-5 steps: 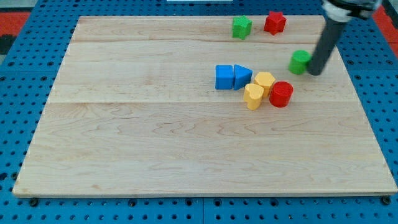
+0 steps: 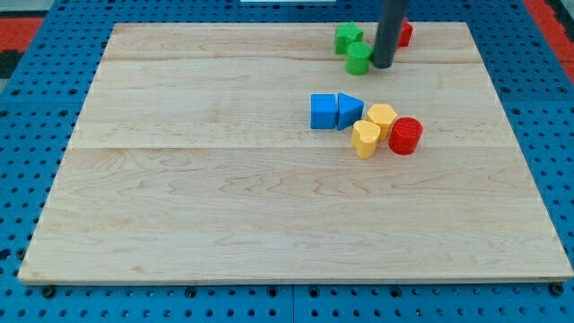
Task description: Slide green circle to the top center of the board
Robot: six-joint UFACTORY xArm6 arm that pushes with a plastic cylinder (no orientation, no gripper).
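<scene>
The green circle (image 2: 359,58) sits near the view's top, right of centre, touching the lower right of a green star-shaped block (image 2: 348,37). My tip (image 2: 382,65) is at the green circle's right side, touching it. The dark rod rises straight up and hides most of a red star block (image 2: 404,32) behind it.
A cluster lies below, in the board's middle right: a blue cube (image 2: 323,111), a blue triangle (image 2: 349,110), a yellow hexagon (image 2: 382,117), a yellow heart (image 2: 364,139) and a red cylinder (image 2: 405,135). The wooden board (image 2: 224,197) lies on a blue pegboard.
My tip has moved up and to the left, pushing the green circle from the board's right side up against the green star. The other blocks have not moved.
</scene>
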